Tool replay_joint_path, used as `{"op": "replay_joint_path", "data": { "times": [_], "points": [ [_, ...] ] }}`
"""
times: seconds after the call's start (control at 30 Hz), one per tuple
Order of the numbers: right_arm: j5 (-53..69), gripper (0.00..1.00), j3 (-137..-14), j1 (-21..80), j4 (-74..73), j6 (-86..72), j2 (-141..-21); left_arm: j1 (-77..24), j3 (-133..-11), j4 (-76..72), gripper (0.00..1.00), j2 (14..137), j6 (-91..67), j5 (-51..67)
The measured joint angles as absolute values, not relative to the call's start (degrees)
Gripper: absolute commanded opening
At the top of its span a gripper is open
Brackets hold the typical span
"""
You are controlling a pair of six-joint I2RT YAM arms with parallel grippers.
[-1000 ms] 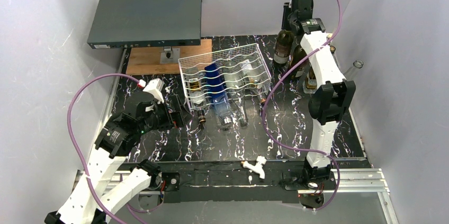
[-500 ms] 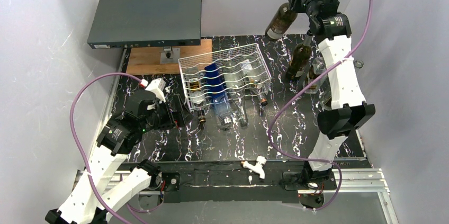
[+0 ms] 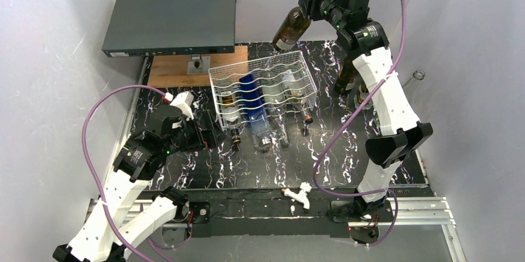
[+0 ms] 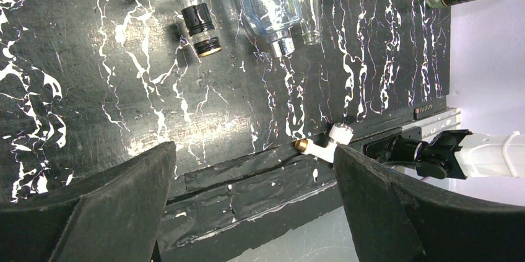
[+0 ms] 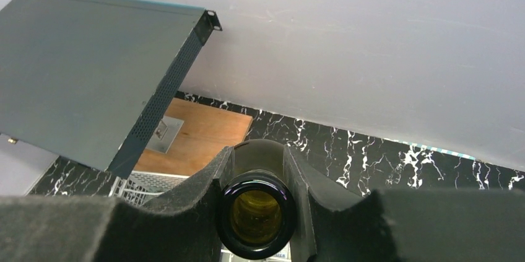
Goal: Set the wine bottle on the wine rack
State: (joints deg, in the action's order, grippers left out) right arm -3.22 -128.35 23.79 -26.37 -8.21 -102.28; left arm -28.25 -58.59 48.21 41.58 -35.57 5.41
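My right gripper [image 3: 314, 3] is shut on the neck of a dark brown wine bottle [image 3: 292, 26] and holds it high in the air, tilted, above the back right corner of the white wire wine rack [image 3: 263, 88]. In the right wrist view the bottle's open mouth [image 5: 257, 214] sits clamped between my fingers [image 5: 186, 203]. The rack holds several bottles lying in its slots, among them a blue one [image 3: 251, 91]. My left gripper [image 3: 209, 135] is open and empty, well above the table just left of the rack's front; its view [image 4: 254, 212] shows bottle necks [image 4: 201, 26] sticking out.
A dark grey flat metal box [image 3: 170, 20] stands at the back left on a wooden board [image 3: 179, 70]. More dark bottles [image 3: 348, 75] stand at the back right by the wall. A small white fitting [image 3: 301, 194] lies at the table's front edge.
My right arm has lifted the brown bottle from the group at the back right and swung it left, towards the rack. The left arm has barely moved.
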Motion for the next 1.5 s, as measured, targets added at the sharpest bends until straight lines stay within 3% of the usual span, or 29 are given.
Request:
{"op": "replay_joint_path", "data": {
  "times": [0.5,1.07,1.5],
  "points": [
    [-9.3,0.01,-117.1,26.4,-25.3,-3.9,-102.3,-28.3,-58.6,48.0,0.98,42.0,-35.6,5.4],
    [-11.5,0.01,-113.2,27.2,-21.2,-2.3,-102.0,-28.3,-58.6,48.0,0.98,42.5,-35.2,5.4],
    [-12.0,0.01,-96.2,28.6,-9.0,0.3,-92.7,-28.3,-58.6,47.9,0.98,42.9,-35.0,5.4]
  ]
}}
